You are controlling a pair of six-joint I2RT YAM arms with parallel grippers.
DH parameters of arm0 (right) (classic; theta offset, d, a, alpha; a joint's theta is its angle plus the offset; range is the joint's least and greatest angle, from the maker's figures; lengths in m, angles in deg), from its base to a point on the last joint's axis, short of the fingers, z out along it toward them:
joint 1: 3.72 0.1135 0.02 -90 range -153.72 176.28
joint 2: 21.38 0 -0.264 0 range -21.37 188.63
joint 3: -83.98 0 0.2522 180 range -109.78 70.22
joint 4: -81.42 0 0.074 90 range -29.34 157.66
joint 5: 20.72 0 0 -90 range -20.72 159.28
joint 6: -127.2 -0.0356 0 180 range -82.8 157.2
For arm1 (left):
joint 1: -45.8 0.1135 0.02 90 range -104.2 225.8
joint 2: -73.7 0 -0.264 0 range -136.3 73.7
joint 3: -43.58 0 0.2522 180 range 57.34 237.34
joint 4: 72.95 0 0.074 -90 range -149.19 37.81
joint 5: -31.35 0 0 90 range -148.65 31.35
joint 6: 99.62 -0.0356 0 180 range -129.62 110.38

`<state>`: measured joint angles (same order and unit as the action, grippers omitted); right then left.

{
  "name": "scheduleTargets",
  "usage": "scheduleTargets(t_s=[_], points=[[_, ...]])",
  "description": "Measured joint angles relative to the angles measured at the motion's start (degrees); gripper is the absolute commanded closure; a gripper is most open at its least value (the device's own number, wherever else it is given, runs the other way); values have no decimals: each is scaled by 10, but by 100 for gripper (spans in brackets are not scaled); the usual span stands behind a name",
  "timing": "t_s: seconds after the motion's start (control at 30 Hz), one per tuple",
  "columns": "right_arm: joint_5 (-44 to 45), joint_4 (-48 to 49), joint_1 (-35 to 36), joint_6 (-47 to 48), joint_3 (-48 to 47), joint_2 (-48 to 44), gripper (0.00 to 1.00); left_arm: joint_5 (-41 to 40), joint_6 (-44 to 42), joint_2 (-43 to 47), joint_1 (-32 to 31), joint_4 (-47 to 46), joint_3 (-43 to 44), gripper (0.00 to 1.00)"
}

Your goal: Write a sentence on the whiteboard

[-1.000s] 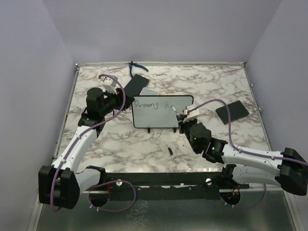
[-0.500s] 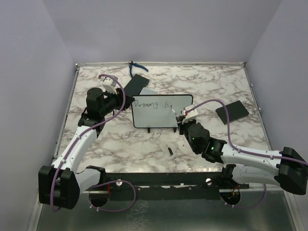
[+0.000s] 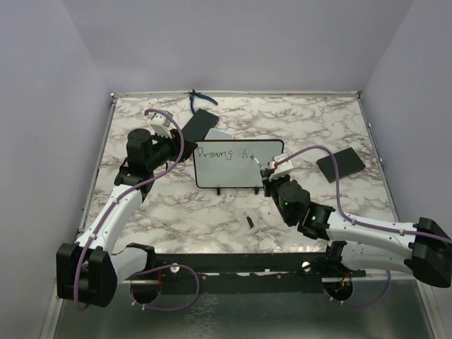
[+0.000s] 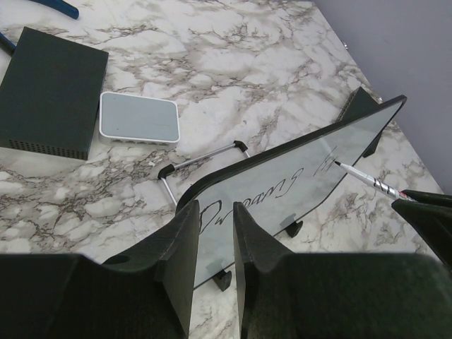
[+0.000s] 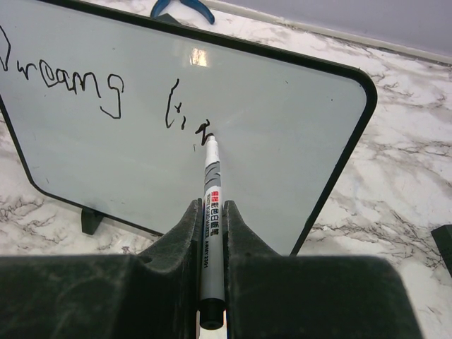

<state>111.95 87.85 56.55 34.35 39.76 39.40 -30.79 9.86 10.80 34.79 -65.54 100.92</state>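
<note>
The whiteboard [image 3: 236,171] stands upright on its two feet mid-table, also showing in the left wrist view [image 4: 296,176] and the right wrist view [image 5: 282,141]. The sentence [image 5: 78,81] reads roughly "Dreams" plus the first strokes of a second word [image 3: 246,154]. My right gripper [image 5: 210,206] is shut on a white marker [image 5: 212,185], whose tip touches the board at the last stroke. In the overhead view this gripper [image 3: 267,174] sits at the board's lower right. My left gripper [image 4: 215,212] is nearly closed by the board's upper left corner, holding nothing.
Two black flat rectangles lie behind the board [image 3: 200,124] and to its right [image 3: 341,164]. A grey-white pad [image 4: 138,118] sits behind the board. Blue pliers [image 3: 198,99] lie by the back wall. A small black cap [image 3: 250,222] rests in front of the board.
The marker tip has crept a little to the right along the top line, adding a stroke to the second word. The left arm and the board have not moved.
</note>
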Motion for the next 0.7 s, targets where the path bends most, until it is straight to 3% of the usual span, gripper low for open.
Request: scheduleTargets(t_s=[0.7], points=[[0, 25, 0, 15, 0, 8, 100, 0, 0, 0, 0, 0, 0, 73]])
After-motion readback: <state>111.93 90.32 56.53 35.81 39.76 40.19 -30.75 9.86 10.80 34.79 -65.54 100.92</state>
